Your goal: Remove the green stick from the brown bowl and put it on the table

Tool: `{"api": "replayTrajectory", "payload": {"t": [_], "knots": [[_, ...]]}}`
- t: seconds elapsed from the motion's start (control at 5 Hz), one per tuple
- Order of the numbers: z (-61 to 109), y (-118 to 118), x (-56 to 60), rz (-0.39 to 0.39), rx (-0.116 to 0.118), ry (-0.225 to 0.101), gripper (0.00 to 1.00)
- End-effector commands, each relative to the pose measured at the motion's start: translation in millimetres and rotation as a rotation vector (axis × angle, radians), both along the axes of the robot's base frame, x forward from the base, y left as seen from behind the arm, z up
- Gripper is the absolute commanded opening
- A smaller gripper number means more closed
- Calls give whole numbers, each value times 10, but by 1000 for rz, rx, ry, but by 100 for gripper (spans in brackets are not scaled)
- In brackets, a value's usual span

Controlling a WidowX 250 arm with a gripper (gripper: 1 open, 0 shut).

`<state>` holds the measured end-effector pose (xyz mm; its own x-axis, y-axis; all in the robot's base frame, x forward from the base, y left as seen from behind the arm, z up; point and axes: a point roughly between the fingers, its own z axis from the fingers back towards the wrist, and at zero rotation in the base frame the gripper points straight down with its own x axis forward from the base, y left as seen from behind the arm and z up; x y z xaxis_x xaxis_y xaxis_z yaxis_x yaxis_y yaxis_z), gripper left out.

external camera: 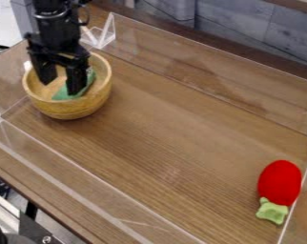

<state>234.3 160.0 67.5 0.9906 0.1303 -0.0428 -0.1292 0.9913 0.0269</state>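
Observation:
The brown bowl (70, 97) sits at the left of the table (182, 133). Inside it lies the green stick (77, 93), mostly covered by my gripper; only its ends show, the lower by the right finger's tip and the upper to the right of that finger. My black gripper (61, 81) points straight down over the bowl, open, with one finger on each side of the stick and the fingertips (44, 78) lowered to about rim level. I cannot tell whether the fingers touch the stick.
A red strawberry-like toy (278, 181) with a green leafy end lies at the right, near the clear plastic wall (67, 181) that rings the tabletop. A folded clear plastic corner (103, 33) stands behind the bowl.

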Motion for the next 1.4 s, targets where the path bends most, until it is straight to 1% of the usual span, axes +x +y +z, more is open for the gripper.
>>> {"api": "replayTrajectory", "payload": {"t": [0.0, 0.2, 0.4, 0.6, 1.0, 1.2], "knots": [[88, 101, 192, 42, 38, -51, 100], [37, 127, 295, 69, 42, -56, 100], [68, 172, 327, 106, 46, -56, 100], [84, 211, 334, 142, 50, -51, 100], [-32, 339, 551, 36, 47, -39, 100], [-94, 412, 642, -5, 44, -33, 100]]}}
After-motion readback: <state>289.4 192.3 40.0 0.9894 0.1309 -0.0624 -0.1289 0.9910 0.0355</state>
